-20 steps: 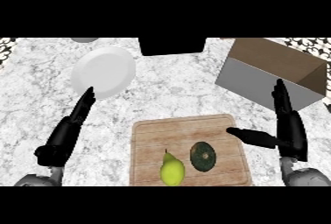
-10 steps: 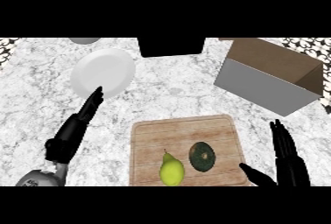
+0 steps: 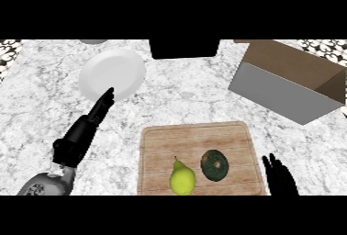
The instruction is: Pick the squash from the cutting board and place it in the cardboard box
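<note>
A dark green squash [image 3: 215,165] lies on the wooden cutting board [image 3: 196,140], right of a yellow-green pear [image 3: 181,178]. The open cardboard box [image 3: 288,82] stands at the back right. Only the straight fingers of my right hand [image 3: 278,176] show, at the lower right just off the board's right edge; it is open and a little apart from the squash. At the left, my left hand [image 3: 85,131] is open with fingers pointing up toward the plate, holding nothing.
A white plate [image 3: 112,74] sits at the back left on the marble counter [image 3: 183,103]. A black object [image 3: 184,47] stands at the back centre, and a grey round object [image 3: 93,41] shows at the top left edge.
My right hand has dropped from near the box to the lower right corner beside the board. The view has shifted slightly; the squash and pear have not moved on the board.
</note>
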